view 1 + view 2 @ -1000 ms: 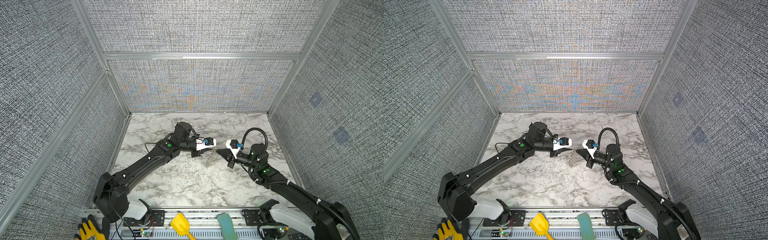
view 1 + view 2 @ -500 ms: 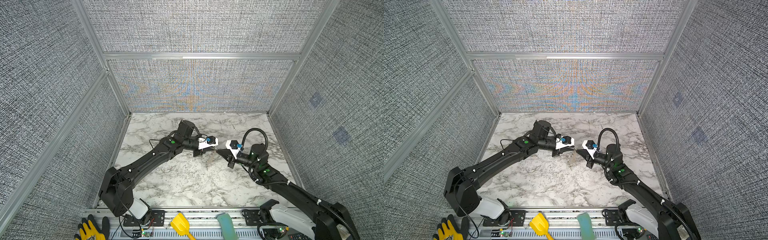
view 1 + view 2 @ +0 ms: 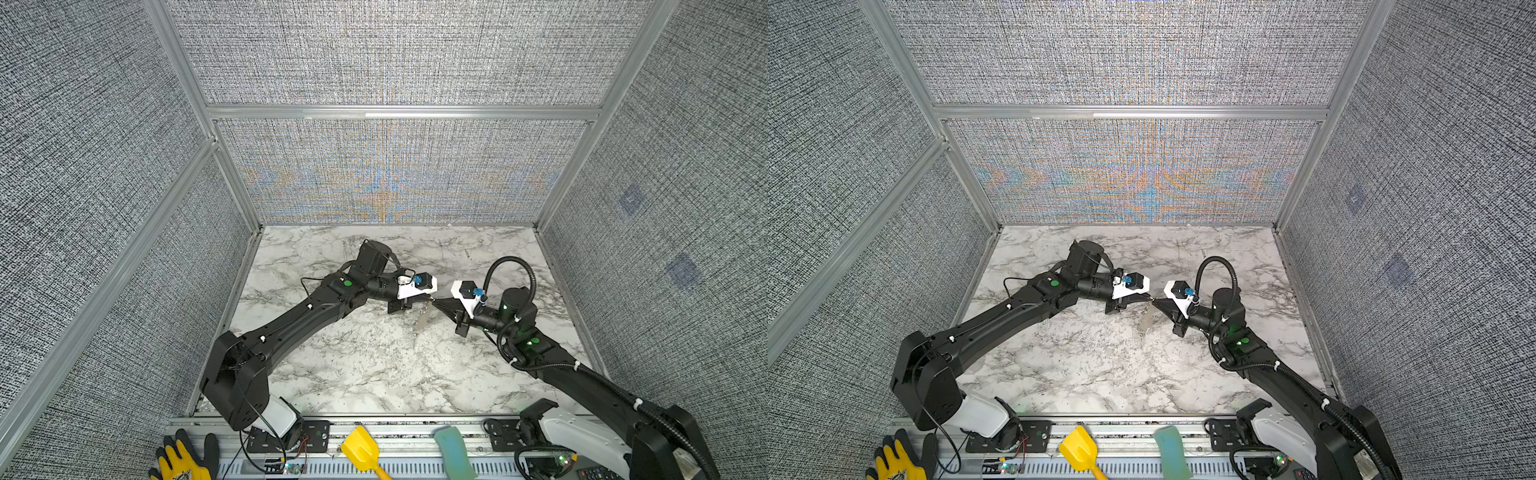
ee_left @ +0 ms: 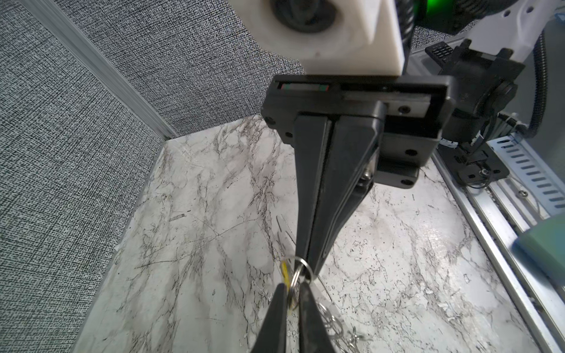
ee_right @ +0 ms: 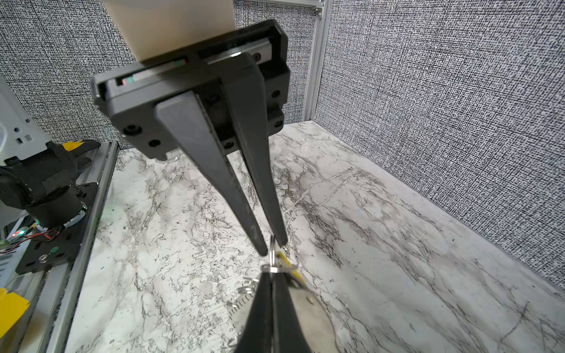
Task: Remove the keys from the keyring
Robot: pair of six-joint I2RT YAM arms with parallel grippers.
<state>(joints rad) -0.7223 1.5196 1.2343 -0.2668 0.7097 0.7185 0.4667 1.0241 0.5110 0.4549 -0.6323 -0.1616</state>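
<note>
- left gripper (image 4: 293, 287): reaches in from the left in both top views; jaws almost together, tips pinching a small split ring (image 5: 272, 244)
- keys: only the yellow tag (image 4: 285, 271) shows, just beside that ring; teal tag not made out
- keyring (image 3: 422, 318): grey plate hangs under the meeting tips, long axis downward, seemingly clear of the marble tabletop (image 3: 374, 374)
- right gripper (image 4: 312, 265): fully closed on a linked ring (image 5: 276, 269), nose to nose with the left; both arms equally near
- judgement: any pull must run along the tip-to-tip line
</note>
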